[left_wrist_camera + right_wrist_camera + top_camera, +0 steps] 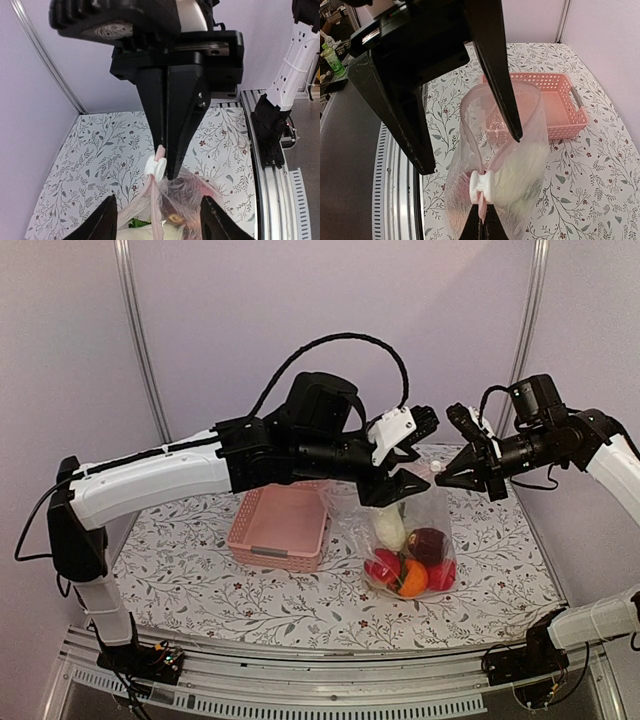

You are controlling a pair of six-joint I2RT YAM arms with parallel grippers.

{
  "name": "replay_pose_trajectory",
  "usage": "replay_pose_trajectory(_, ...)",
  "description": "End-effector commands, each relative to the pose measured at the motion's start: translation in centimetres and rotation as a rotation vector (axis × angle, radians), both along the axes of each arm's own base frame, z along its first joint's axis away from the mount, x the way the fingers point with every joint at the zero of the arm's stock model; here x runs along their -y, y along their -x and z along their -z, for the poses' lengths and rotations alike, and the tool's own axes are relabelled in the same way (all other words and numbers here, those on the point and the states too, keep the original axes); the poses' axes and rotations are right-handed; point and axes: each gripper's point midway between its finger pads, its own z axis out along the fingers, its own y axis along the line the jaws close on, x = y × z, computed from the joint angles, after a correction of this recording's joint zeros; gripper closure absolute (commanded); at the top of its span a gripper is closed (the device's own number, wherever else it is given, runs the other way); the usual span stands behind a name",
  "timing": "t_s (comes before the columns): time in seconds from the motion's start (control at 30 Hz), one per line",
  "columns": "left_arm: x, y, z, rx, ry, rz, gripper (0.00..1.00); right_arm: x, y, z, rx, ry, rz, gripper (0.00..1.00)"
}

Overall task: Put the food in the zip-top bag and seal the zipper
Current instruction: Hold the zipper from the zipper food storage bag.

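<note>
The clear zip-top bag (420, 515) hangs above the table with the food (410, 568) in its bottom: red, orange, maroon and a white radish piece (388, 525). My right gripper (440, 478) is shut on the end of the pink zipper (485, 212), just behind the white slider (483, 186). The bag's mouth (500, 107) gapes open beyond the slider. My left gripper (392, 495) is open at the mouth. One of its fingers (512, 125) is over the opening and the other is outside the near wall. In the left wrist view the slider (156, 167) sits at the right gripper's tips.
A pink lattice basket (280, 530) stands on the floral table left of the bag, with nothing in it. The metal rail (300, 680) runs along the table's near edge. Purple walls close in the back and sides.
</note>
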Motion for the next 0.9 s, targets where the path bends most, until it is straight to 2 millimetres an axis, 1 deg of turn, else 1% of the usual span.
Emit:
replay_pose_trajectory(0.0, 0.2, 0.1, -1.6, -0.049, 0.056, 0.088, 0.48, -0.1, 0.4, 0.0, -0.003, 0.014, -0.014, 1.00)
replay_pose_trajectory(0.1, 0.4, 0.2, -1.7, -0.092, 0.076, 0.131, 0.54, 0.1, 0.5, -0.2, 0.002, 0.013, -0.008, 1.00)
replay_pose_trajectory(0.37, 0.9, -0.2, -1.9, -0.134, 0.114, 0.170, 0.57, 0.2, 0.8, -0.3, 0.003, 0.012, -0.005, 1.00)
replay_pose_trajectory(0.6, 1.9, -0.7, -2.0, -0.162, 0.134, 0.206, 0.62, 0.1, 1.1, -0.1, 0.006, 0.018, -0.016, 1.00)
replay_pose_trajectory(0.77, 2.3, -1.1, -1.8, -0.169, 0.133, 0.210, 0.68, 0.1, 1.2, -0.2, 0.013, 0.017, -0.017, 1.00)
replay_pose_trajectory(0.87, 2.3, -1.2, -1.6, -0.182, 0.132, 0.214, 0.75, 0.2, 1.2, -0.1, 0.016, 0.020, -0.013, 1.00)
